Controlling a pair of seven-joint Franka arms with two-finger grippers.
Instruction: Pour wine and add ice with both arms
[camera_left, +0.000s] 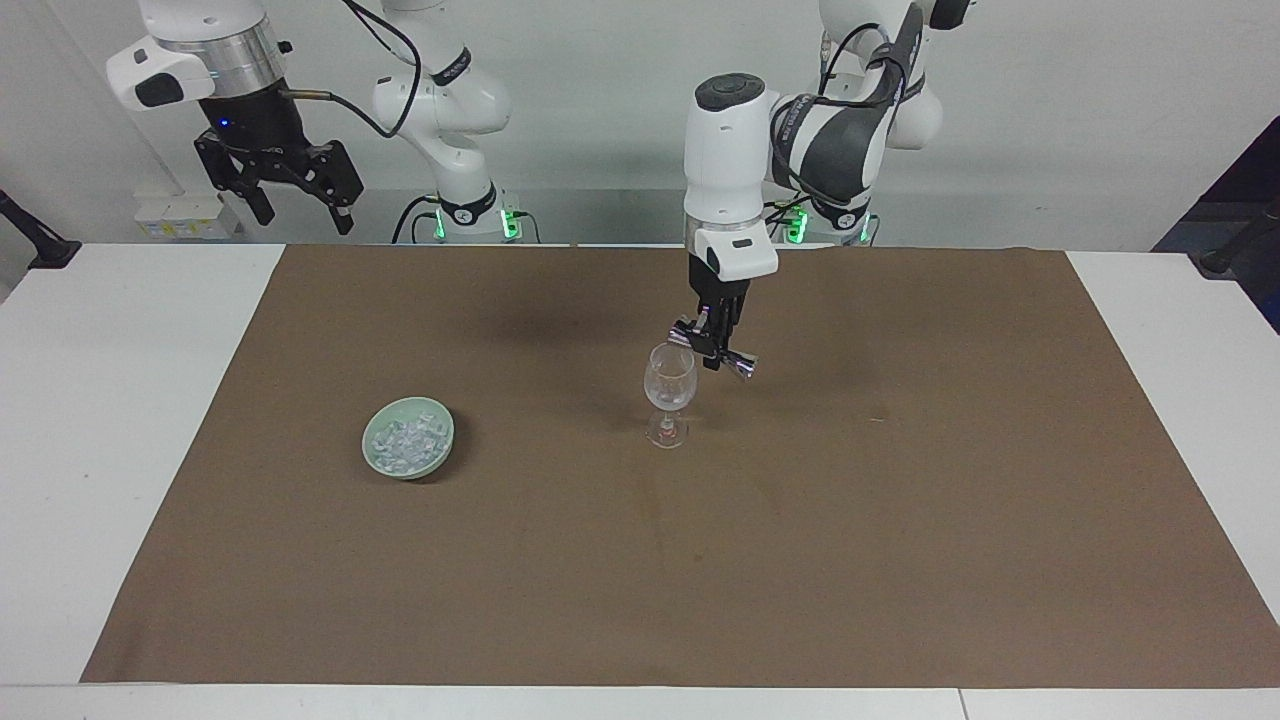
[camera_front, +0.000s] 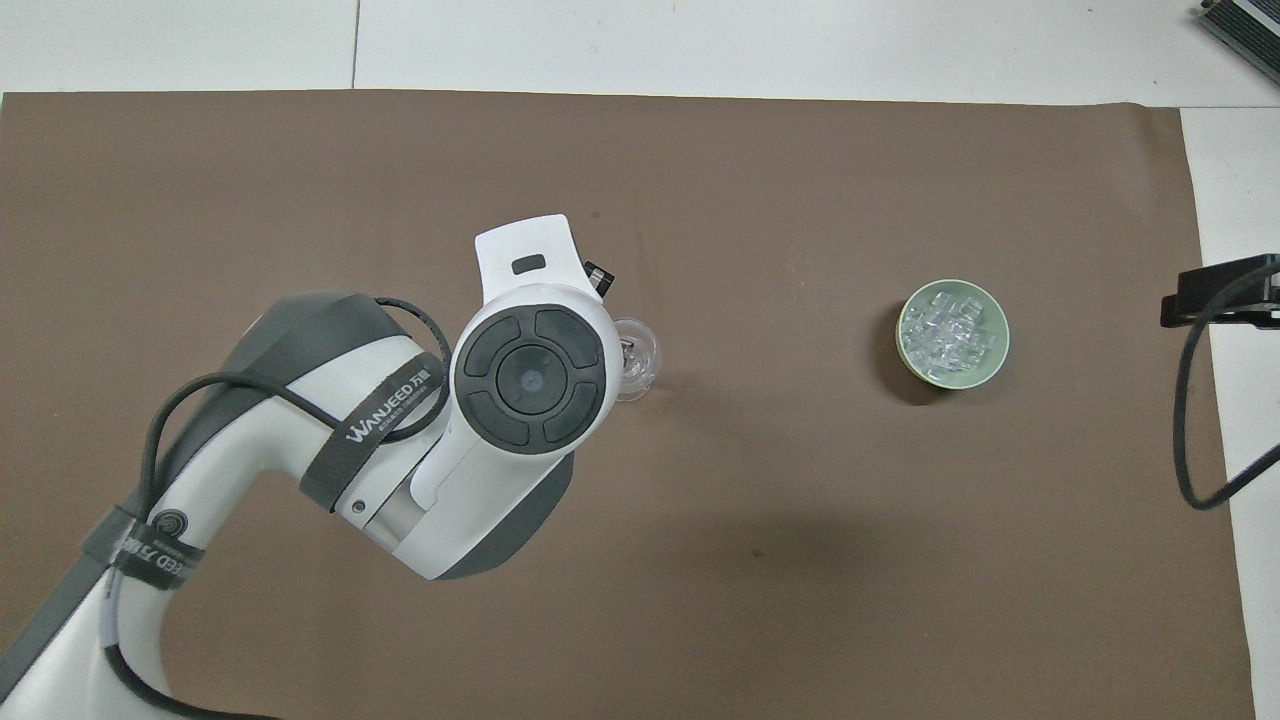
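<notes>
Brown mat (camera_left: 900, 520) over white table (camera_left: 100, 400), pale green bowl (camera_left: 385, 466) — toward right arm's end

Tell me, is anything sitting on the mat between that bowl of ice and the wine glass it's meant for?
Nothing visible. Only bare brown mat lies between the green bowl of ice and the wine glass. The left gripper, shut on a shiny metal tool, hangs beside the glass's rim; the open right gripper waits.
</notes>
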